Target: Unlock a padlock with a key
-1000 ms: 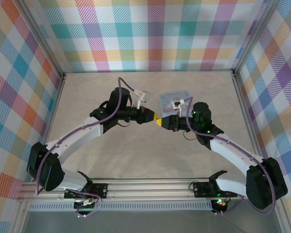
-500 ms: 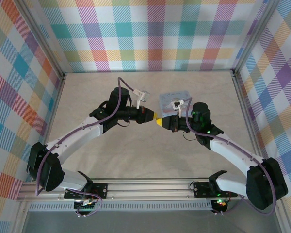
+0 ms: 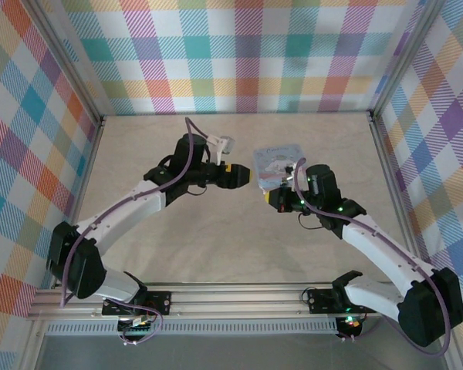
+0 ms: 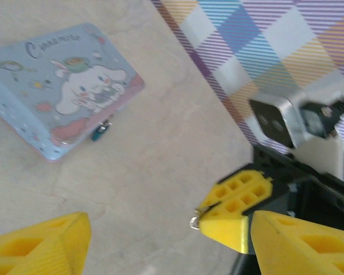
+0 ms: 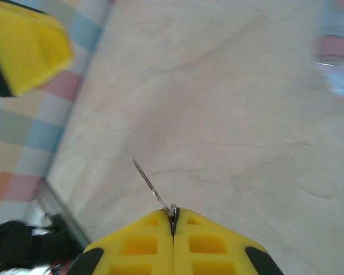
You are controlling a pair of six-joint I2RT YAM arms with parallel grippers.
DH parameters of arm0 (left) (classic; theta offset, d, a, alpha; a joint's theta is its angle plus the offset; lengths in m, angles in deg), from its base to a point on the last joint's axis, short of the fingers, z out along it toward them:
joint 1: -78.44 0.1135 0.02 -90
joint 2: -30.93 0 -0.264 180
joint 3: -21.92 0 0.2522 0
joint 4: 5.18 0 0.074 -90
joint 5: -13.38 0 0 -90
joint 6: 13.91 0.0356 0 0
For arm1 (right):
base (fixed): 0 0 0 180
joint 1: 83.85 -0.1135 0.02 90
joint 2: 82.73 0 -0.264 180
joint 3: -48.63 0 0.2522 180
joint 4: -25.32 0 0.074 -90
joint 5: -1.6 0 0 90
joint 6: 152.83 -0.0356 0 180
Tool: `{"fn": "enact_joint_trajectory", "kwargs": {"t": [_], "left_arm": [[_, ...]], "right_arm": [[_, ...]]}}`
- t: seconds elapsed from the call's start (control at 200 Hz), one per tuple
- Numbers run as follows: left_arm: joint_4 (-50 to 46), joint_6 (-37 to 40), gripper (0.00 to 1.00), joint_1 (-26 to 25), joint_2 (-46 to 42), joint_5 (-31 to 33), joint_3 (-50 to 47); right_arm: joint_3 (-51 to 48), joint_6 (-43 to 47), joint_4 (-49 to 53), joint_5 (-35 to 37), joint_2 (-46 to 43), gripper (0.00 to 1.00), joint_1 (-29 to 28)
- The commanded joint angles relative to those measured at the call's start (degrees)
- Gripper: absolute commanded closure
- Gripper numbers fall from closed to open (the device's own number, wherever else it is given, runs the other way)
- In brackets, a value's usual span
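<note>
Yellow fingertips of the two arms met nose to nose over mid-table a second ago; now they're apart. The left gripper [image 3: 245, 176] has pulled back toward its own side and its jaws stand wide, nothing between them. The right gripper [image 5: 173, 213] has backed off toward the near right, jaws pressed together on a thin silvery metal key [image 5: 151, 184]. The blade sticks out past the tips, angled up-left in the right wrist view, clear of the table.

With the arms parted, more of the pale blue rectangular cartoon-printed tin [image 3: 278, 163] shows from above; it sits where it sat before. The tin lies flat on the beige marbled table top [image 3: 216, 231], lid closed, contents can't be told. The tiny blue-bodied padlock with a thin silvery shackle [image 4: 100, 130] hangs at the middle of the tin's pink-trimmed front edge, touching it. Too small to tell whether the shackle is latched. Key and padlock are apart; from above, the right gripper sits just beside the tin's near edge.
</note>
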Motion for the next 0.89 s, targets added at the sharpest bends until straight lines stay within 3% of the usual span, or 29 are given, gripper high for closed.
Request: {"fn": "enact_joint_trajectory", "kwargs": {"t": [0.0,0.115,0.23,0.495,0.89], "left_arm": [[-1.23,1.75,0.26,-0.14,5.28,5.62,4.20],[-3.09,3.17,0.26,-1.71,12.27,6.72,10.72],[-8.38,5.74,0.26,-4.26,20.02,8.63,19.08],[-20.22,10.70,0.27,-7.08,37.76,10.52,38.24],[-31.94,17.81,0.28,-10.00,49.30,17.50,51.80]], "right_arm": [[3.45,1.92,14.26,14.64,-1.49,0.99,0.45],[4.96,0.70,24.10,25.96,-2.27,0.99,0.53],[4.95,-0.22,29.76,31.40,-3.86,0.99,1.13],[3.31,-1.30,31.57,32.10,-7.59,0.99,2.79],[1.99,-1.43,29.78,30.36,-6.35,0.99,3.70]]}}
